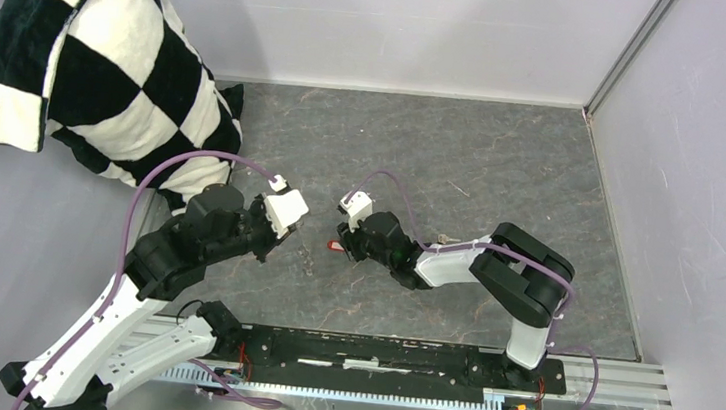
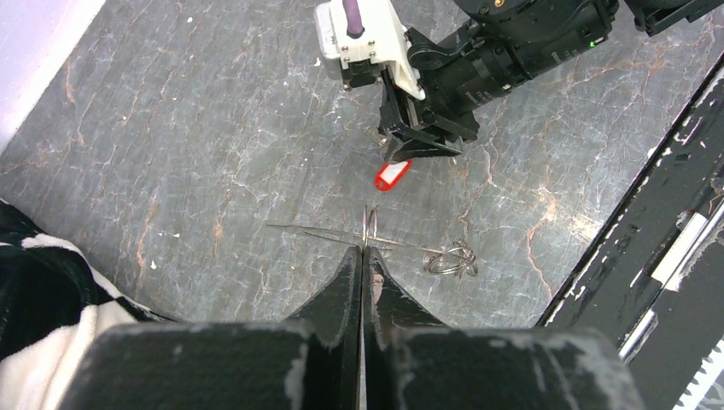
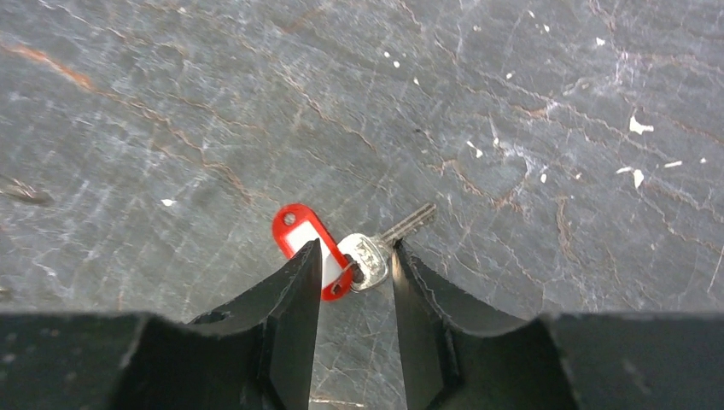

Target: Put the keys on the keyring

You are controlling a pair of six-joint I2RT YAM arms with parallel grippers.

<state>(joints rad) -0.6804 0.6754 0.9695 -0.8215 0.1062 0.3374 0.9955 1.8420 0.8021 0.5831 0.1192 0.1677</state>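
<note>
My left gripper [image 2: 363, 249] is shut on the keyring [image 2: 320, 230], a thin silvery wire loop that the left wrist view shows edge-on, held well above the grey table. A small cluster of rings [image 2: 450, 260] hangs at its right end. One of the keys [image 3: 372, 256], silver with a red tag [image 3: 294, 229], lies flat on the table. My right gripper [image 3: 357, 249] is down over it, its fingers on either side of the key's head. The left finger [image 3: 300, 282] overlaps the tag and the right one sits against the blade's root, with a gap still between the jaws.
A black-and-white checkered cushion [image 1: 102, 59] fills the back left corner. White walls close the table at the back and right. The black mounting rail [image 1: 394, 359] runs along the near edge. The two grippers face each other at mid-table, a short distance apart.
</note>
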